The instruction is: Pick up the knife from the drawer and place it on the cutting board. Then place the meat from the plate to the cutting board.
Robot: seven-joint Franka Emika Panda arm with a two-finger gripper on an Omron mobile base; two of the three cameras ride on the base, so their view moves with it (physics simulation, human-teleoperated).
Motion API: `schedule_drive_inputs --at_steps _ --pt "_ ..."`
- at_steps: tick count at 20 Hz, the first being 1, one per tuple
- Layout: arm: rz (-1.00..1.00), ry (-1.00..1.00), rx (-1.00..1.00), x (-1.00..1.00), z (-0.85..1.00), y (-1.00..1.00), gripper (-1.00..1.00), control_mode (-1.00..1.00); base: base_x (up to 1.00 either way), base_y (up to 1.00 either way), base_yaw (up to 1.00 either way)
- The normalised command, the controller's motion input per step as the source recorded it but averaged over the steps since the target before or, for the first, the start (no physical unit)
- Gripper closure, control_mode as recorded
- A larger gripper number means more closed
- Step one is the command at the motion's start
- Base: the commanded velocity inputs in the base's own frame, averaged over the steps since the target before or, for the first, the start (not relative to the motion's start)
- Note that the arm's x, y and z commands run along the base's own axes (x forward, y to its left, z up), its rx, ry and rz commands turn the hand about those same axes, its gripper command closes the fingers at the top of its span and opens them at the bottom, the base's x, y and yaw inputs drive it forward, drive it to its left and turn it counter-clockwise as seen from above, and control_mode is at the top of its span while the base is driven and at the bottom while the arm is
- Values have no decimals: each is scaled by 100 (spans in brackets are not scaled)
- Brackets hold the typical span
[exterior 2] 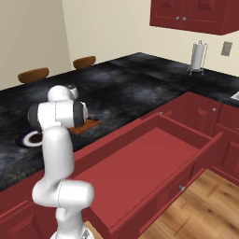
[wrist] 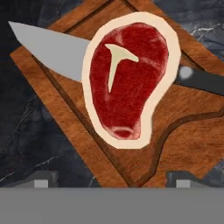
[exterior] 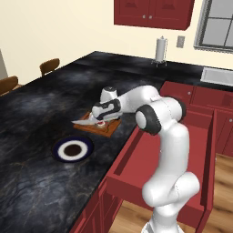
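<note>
Meat: the raw steak (wrist: 127,81), red with a pale fat rim, lies flat on the cutting board (wrist: 70,109), resting across the knife (wrist: 50,48) where blade meets handle.
Knife: laid along the board; in the hand view its silver-grey blade points toward the upper left with the tip reaching past the board's edge over the dark desk (exterior: 41,104), and its black handle runs off to the right.
Cutting board: brown wood with an edge groove, sitting on the black marbled desk just beyond the plate (exterior: 73,149) in the left base view.
Plate: dark blue with a white inner ring, bare, near the desk's front edge.
Fingers: the gripper (wrist: 112,179) hangs directly above the board, its two dark fingers (wrist: 41,180) spread wide on either side and gripping nothing; the steak lies free below them.
Drawer: the wide dark-red drawer (exterior 2: 140,163) stands pulled out beneath the desk, its flat red bottom bare.
Arm: the white arm (exterior: 168,136) bends over the desk edge toward the board.
</note>
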Motion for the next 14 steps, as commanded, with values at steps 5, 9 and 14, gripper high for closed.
schedule_drive_inputs --at_steps 5,9,14 --pt "0 -32 0 -84 90 -18 -100 -100 0 0 0" --pt "0 -46 0 -100 98 -34 -100 -100 0 0 0" --pt "0 -55 3 -100 98 -42 -100 -100 0 0 0"
